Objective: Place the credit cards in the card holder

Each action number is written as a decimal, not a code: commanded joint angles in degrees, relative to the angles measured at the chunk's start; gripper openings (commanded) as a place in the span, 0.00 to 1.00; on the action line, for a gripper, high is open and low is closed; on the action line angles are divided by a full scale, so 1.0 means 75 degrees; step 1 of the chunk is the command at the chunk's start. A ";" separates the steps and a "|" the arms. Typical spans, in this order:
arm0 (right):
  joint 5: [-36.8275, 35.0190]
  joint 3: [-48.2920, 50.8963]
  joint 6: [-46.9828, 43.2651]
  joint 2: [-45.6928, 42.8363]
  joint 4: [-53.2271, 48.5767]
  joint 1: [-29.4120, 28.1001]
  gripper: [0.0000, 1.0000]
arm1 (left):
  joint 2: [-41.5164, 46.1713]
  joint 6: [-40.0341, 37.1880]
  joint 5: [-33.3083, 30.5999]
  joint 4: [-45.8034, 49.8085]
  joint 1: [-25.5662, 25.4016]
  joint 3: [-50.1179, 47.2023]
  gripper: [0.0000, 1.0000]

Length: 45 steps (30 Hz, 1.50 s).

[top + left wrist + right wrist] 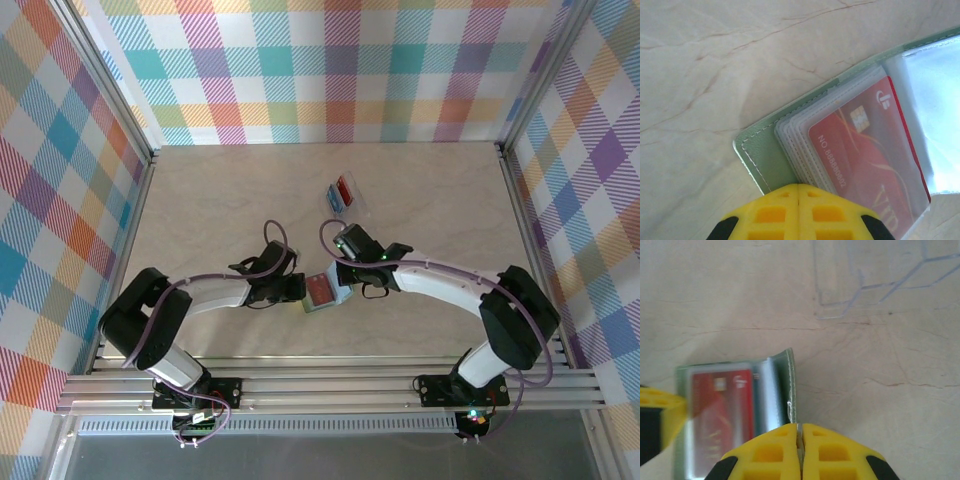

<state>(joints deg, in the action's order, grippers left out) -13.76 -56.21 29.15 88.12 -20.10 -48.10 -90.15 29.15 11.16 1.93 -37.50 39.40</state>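
Card holder (322, 291) lying open at mid-frame from above, between left gripper (298, 290) and right gripper (340, 287), more credit cards (347, 187) waiting in clear tray (360, 207) above. Left wrist: left gripper (798, 210) pressed together at bottom edge, resting on green cover of card holder (760, 155), red card (865, 150) sitting under clear sleeve. Right wrist: right gripper (800, 450) pinching card holder (790, 375) at opposite edge. Likely calling for steady holds, sleeves spread.

Overhead view: bright, even, diffuse light from above, with soft short shadows on the surface (250, 200) and everything sharp. Left wrist view: the clear sleeves of the card holder (760, 150) blow out to white glare at 3 o'clock, print on the red card (865, 165) is legible, and the left tool (798, 187) is soft at 6 o'clock. Right wrist view: blurred at the left, the red card smeared at 8 o'clock, the right tool (800, 427) out of focus at 6 o'clock.
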 commanded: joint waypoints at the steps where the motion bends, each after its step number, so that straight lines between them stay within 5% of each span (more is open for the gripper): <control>1: 0.1088 0.0155 0.0102 -0.0230 0.0454 -0.0045 0.00 | -0.0597 0.0173 0.0661 -0.0100 -0.0239 0.0083 0.01; 16: 0.2924 -0.0101 0.0517 0.0385 0.1764 -0.0365 0.00 | -0.0011 0.0367 0.0692 -0.0162 -0.0136 -0.0037 0.03; 27: 0.2773 -0.0441 0.0712 0.1551 0.1929 -0.0373 0.00 | 0.2456 0.0483 -0.0259 0.0996 0.0358 -0.0822 0.16; 36: 0.3258 -0.0768 0.0454 0.2278 0.1906 -0.0366 0.44 | 0.4244 0.0640 -0.1121 0.2479 0.0453 -0.1017 0.25; 45: 0.4829 -0.0272 0.0463 0.1115 0.2297 0.0055 0.65 | 0.4677 0.0648 -0.0683 0.3066 0.0453 -0.0236 0.30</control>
<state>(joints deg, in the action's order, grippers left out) 16.93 -59.81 32.56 100.27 -4.84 -49.52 -56.34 33.65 4.80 22.13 -34.35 34.02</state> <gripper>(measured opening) 0.637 0.302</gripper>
